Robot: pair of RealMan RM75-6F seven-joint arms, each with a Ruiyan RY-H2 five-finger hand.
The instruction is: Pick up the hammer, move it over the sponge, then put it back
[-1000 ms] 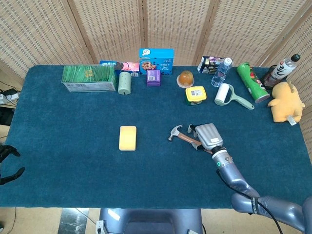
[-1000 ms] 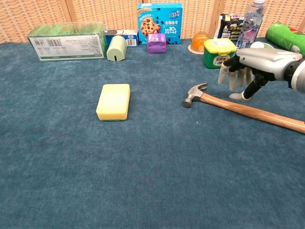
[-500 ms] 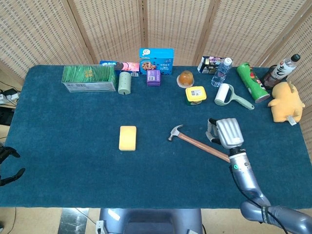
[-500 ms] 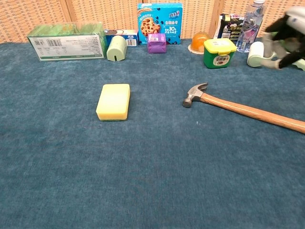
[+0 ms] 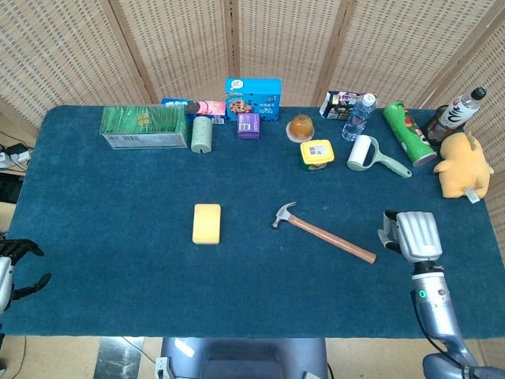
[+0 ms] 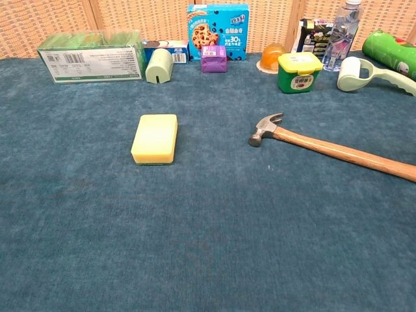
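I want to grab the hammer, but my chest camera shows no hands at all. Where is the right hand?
Observer: In the head view, the right hand is just past the end of the hammer handle, not touching it and holding nothing.
Operator: And the other hand?
Observer: The left hand is over the left edge of the table, fingers apart, far from the sponge.
Operator: Is anything to the right of the green can?
Observer: Yes, a yellow plush toy sits by the table's right edge.
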